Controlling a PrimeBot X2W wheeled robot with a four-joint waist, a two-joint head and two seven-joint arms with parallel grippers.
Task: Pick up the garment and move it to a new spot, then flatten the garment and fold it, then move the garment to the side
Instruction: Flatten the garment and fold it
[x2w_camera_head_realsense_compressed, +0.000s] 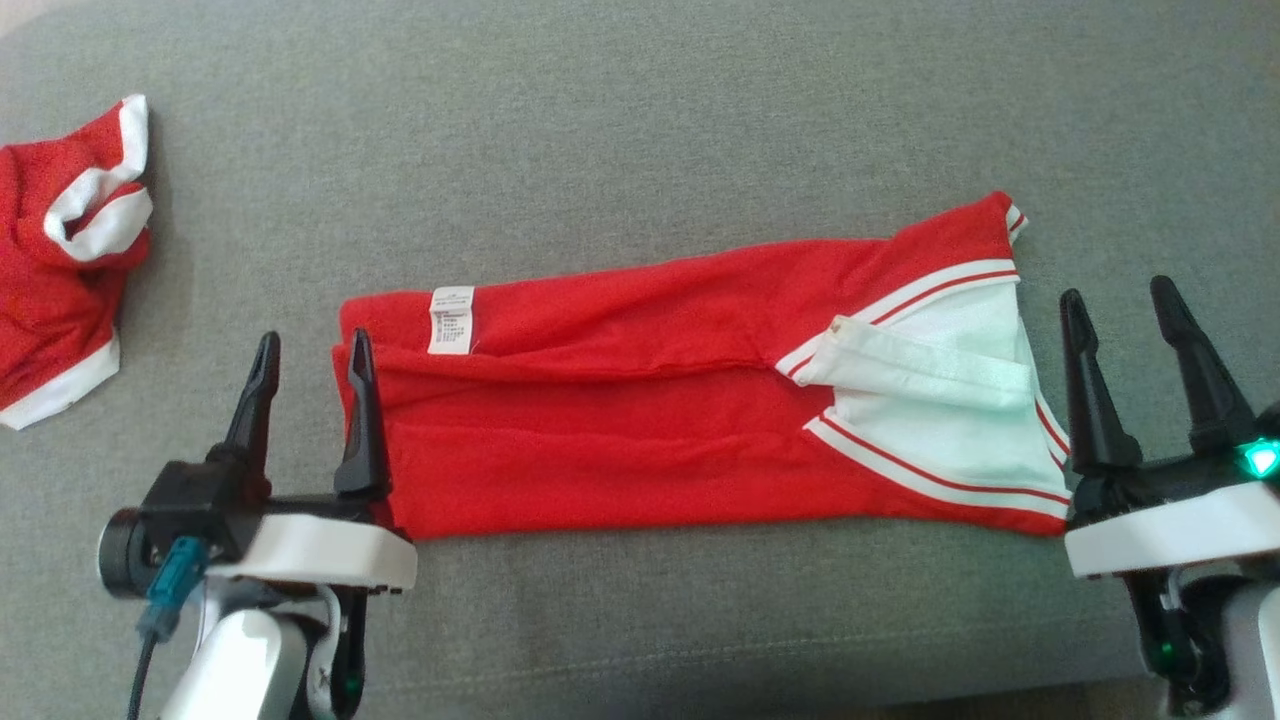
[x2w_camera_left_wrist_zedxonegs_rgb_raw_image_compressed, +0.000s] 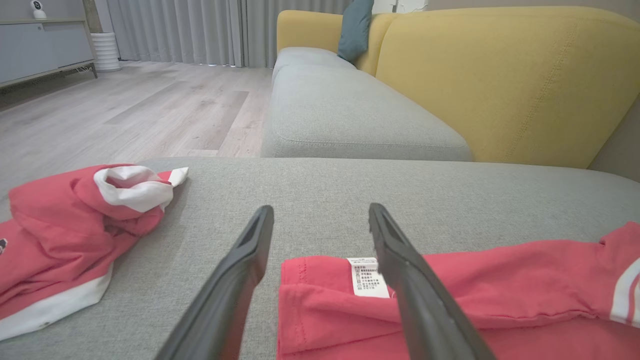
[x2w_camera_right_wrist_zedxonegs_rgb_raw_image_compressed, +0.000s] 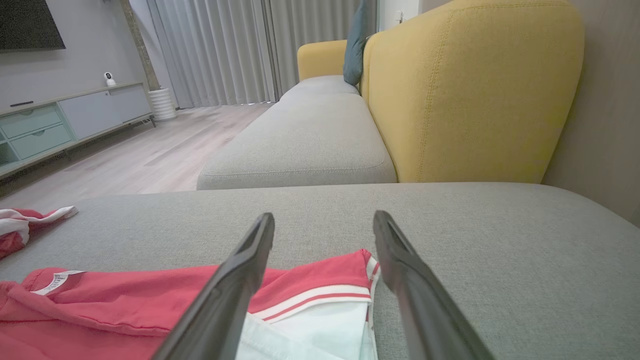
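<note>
Now both spread wide, gripping nothing. At the hem end of the garment, left gripper, inner finger over the edge, care label just ahead of that finger. Just beside the white-trimmed end, right gripper, whether touching it unclear. Between the two, garment folded into a long red strip, flat on the grey cushion. Well off the left gripper's outer side, second red garment, crumpled, white cuffs showing.

Garment laid lengthwise on seat cushion, label near its left end. Left gripper positioned at that end, one finger over the edge; right gripper positioned at the right end. Second garment heaped well apart, far left
</note>
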